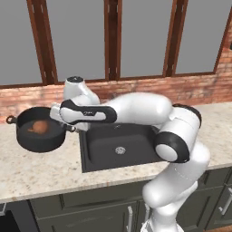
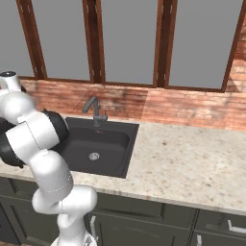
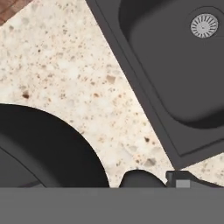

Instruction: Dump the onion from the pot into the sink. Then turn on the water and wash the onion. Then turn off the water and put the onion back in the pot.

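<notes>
The onion (image 1: 40, 127) lies inside the pot (image 1: 27, 141), which stands on the bench (image 1: 41, 172) just left of the sink (image 1: 102, 156). The tool (image 1: 69, 128) is at the pot's right rim; whether its fingers are apart I cannot tell. Nothing appears done yet: dumping, washing and returning remain.

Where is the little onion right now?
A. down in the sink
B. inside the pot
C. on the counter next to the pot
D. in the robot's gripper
B: the onion lies inside the pot, which stands on the counter left of the sink.
</notes>
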